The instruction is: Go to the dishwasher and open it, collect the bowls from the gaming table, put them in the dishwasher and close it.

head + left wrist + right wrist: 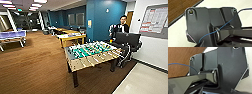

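From the head view, going left to right: at the far left a blue-topped table on pale legs [12, 35] stands on the brown wood-plank floor [37, 67], under rows of bright ceiling lights [35, 4]. Farther in, toward the middle, a line of yellow wood-topped tables [71, 37] runs back along a deep teal wall [105, 17]; pale things lie on their tops, too blurred to name. None of the lime-green bowls can be made out anywhere, and neither the steel-fronted dishwasher nor the white-topped gaming table can be told from what is visible.

In the middle stands the table-football table with a green pitch, light wooden frame and dark legs [92, 53], its rods crossing the field. Whether anything lies in its field apart from the player figures is too blurred to tell. Just beyond its far right corner a person in dark clothes [120, 27] stands behind a black monitor on a cart [127, 40]. To the right a white wall carries a framed notice board [155, 20], and the floor changes to pale smooth tile [142, 81] at the lower right.

In the left wrist view the robot's dark plate and a thin blue cable [218, 30] hang over pale tile beside a strip of wood floor. The right wrist view has the same dark hardware over wood planks. I cannot tell whether either gripper is wide or narrow.
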Controlling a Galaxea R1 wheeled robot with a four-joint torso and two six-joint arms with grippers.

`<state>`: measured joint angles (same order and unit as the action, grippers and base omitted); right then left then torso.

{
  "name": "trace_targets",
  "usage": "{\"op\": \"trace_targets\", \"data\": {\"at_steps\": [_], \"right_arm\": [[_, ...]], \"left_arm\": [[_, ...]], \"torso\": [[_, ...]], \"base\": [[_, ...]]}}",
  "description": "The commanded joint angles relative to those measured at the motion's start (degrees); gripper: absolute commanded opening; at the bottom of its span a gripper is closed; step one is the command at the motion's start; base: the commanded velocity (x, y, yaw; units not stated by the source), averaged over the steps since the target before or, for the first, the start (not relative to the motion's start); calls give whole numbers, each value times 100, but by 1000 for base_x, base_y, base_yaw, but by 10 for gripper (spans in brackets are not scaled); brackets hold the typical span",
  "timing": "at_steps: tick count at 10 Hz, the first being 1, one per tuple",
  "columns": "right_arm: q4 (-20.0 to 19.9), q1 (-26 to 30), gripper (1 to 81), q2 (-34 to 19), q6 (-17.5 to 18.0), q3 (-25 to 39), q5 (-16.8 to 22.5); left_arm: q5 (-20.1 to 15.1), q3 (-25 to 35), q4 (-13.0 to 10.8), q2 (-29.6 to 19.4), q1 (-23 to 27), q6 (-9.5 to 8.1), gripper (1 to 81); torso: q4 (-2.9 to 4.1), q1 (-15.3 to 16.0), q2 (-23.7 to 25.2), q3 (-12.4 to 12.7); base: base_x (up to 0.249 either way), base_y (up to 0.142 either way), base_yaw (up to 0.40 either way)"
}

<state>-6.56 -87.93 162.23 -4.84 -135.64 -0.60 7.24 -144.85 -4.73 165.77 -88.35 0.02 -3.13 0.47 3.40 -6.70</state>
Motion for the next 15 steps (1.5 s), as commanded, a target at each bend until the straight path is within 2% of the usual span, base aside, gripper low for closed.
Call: {"op": "trace_targets", "data": {"at_steps": [1, 15], "right_arm": [[67, 219, 811, -39, -25, 57, 350], [67, 218, 811, 5, -26, 30, 350]], "left_arm": [[-302, 18, -72, -26, 216, 33, 811], [-302, 18, -81, -17, 190, 33, 811]], "torso": [[0, 0, 0, 0], [-2, 0, 0, 0]], "base": [[0, 0, 359], [0, 0, 359]]}}
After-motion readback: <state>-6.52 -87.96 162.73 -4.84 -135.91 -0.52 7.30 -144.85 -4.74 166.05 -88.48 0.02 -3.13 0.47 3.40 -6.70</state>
